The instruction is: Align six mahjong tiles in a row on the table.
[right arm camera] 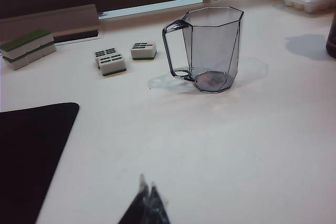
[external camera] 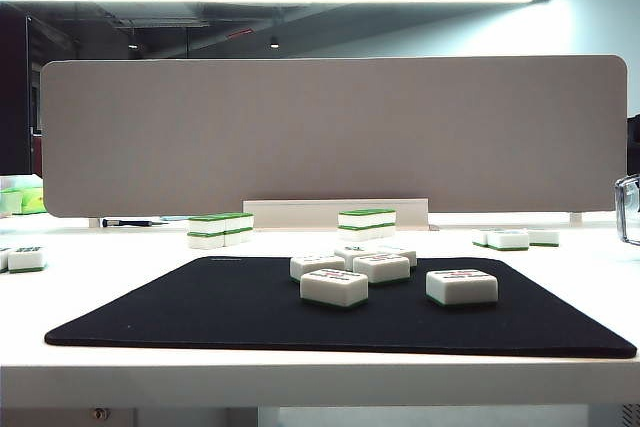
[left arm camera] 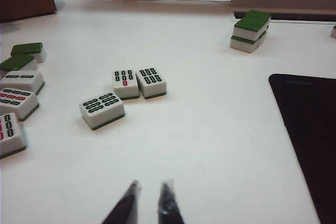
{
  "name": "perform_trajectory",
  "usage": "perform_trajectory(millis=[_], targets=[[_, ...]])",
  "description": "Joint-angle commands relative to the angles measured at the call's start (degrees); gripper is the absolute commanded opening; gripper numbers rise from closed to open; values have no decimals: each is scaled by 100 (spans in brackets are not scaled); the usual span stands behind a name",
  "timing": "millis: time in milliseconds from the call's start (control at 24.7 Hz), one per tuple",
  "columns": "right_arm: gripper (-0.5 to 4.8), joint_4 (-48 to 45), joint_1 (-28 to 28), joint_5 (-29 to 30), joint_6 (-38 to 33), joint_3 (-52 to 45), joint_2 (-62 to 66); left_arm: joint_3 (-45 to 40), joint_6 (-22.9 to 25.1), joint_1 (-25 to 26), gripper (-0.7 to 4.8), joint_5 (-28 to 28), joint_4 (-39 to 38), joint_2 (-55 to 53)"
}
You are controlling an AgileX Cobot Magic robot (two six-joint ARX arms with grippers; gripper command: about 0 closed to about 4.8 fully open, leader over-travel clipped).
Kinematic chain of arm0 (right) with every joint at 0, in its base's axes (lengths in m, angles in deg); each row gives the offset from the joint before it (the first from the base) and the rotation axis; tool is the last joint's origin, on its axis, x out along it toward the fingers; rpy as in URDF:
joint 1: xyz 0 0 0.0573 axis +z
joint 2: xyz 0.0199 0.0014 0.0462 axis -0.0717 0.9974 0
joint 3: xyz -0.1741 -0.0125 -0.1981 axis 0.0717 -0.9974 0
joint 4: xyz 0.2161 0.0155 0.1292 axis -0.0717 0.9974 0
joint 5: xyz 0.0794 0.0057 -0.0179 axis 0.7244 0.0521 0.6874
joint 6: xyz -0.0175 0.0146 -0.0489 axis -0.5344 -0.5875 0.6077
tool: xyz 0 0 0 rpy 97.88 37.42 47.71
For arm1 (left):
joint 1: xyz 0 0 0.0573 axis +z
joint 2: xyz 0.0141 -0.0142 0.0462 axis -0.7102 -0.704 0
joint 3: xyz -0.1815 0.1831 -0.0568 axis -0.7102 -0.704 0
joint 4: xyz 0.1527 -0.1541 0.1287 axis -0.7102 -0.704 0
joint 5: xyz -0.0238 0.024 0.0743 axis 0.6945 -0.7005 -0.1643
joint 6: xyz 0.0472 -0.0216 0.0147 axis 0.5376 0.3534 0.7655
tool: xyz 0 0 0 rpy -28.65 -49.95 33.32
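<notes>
Left gripper [left arm camera: 150, 203] hovers low over the bare white table [left arm camera: 210, 140], fingertips nearly pinched together, holding nothing. My right gripper [right arm camera: 147, 203] is clenched tight, also empty, above the table beside the black mat [right arm camera: 31, 150]. Beyond my left fingers, three face-up tiles [left arm camera: 125, 84] sit on the table. Beyond my right, a clear plastic mug [right arm camera: 210, 48] stands upright. The six mahjong tiles [external camera: 334, 287] lie loosely clustered on the mat, not lined up. Farther back: green-topped stacked tiles [external camera: 367, 219], then a grey divider panel [external camera: 330, 132].

White table [external camera: 90, 357], black mat [external camera: 200, 312], loose and stacked tiles [external camera: 220, 230], clear cup [right arm camera: 210, 48]
</notes>
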State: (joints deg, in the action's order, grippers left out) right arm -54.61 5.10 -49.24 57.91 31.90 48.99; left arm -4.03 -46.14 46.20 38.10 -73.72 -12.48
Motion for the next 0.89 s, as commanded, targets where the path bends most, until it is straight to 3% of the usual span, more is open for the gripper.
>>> perform_trajectory(millis=[41,892], targets=[[-1,-24,0,-39,11,-2,-46,-9,0,13,53,42,-59,-2],[-1,-33,7,4,140,13,-46,-9,-44,13,52,44,-74,-2]])
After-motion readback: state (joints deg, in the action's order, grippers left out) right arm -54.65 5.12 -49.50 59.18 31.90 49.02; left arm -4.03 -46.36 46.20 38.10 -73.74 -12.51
